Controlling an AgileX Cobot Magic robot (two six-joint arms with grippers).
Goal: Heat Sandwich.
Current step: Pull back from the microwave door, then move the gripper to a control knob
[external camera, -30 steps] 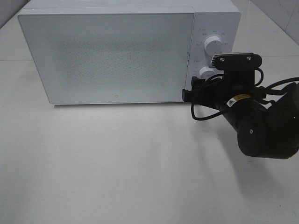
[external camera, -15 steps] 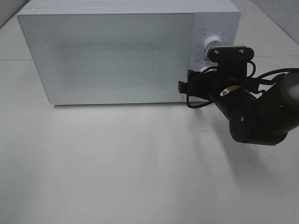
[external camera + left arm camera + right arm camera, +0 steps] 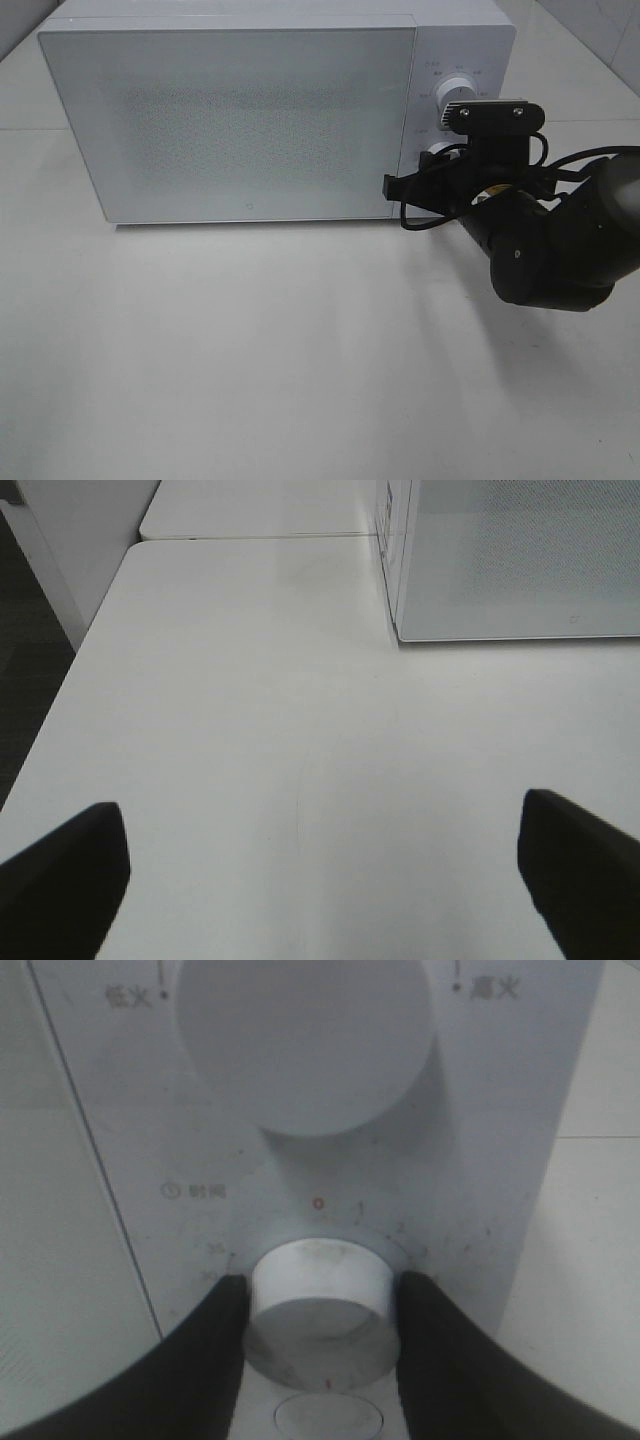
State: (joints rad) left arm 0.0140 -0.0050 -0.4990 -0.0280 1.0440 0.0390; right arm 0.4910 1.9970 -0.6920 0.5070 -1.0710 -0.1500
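Observation:
The white microwave (image 3: 240, 120) stands at the back of the table with its door shut, and the sandwich is out of view. My right gripper (image 3: 320, 1305) is at the control panel, shut on the lower timer knob (image 3: 320, 1290), with a black finger (image 3: 215, 1330) pressed on each side of it. In the exterior high view the right gripper (image 3: 438, 168) covers most of that timer knob (image 3: 436, 152). The upper power knob (image 3: 455, 92) is free. My left gripper (image 3: 320, 870) hangs open over bare table, with nothing between its fingers (image 3: 70, 870).
The left wrist view shows a corner of the microwave (image 3: 520, 560), the white table (image 3: 250, 730) running to its edge, and dark floor (image 3: 25, 680) beyond it. A small round button (image 3: 328, 1418) sits under the timer knob.
The right arm moved a little up and left at the control panel, and its fingers are now at the lower timer knob. The left gripper stayed open.

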